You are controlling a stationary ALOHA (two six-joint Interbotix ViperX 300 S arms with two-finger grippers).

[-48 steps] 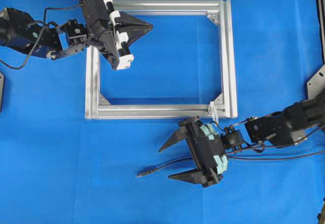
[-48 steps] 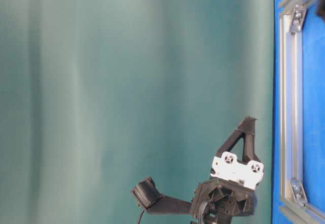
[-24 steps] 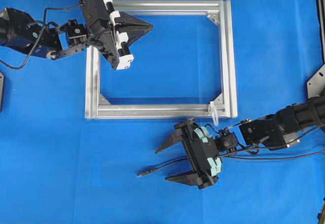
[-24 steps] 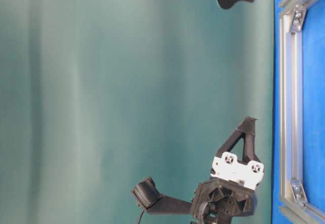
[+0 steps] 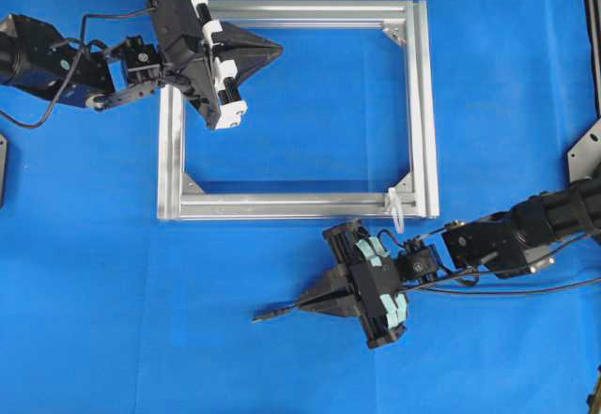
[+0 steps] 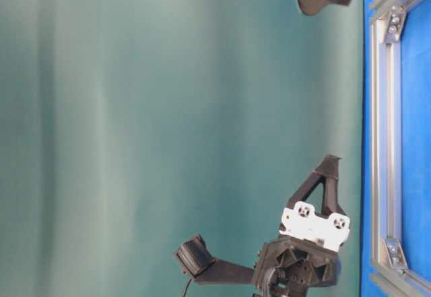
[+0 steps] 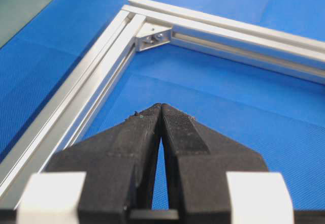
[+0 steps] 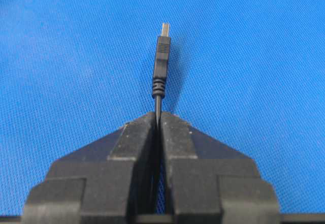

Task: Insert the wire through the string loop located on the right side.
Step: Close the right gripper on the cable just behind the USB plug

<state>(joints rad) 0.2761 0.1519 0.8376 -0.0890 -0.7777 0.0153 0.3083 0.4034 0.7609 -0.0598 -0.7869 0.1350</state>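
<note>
I'm looking down on a blue textured table cover point(image 5: 310, 85) — evenly lit, no hard shadows. From table level, a plain teal-green backdrop point(image 6: 135, 135) fills the rest.

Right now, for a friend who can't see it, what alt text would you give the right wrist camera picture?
Two black fingers of the right gripper are pinched shut on a thin black wire, seen from just behind them. The wire's small dark plug, with its metallic tip, sticks straight out ahead over a plain blue table.

String loop point(image 5: 396, 209) on frame's point(image 5: 300, 207) right corner
</note>
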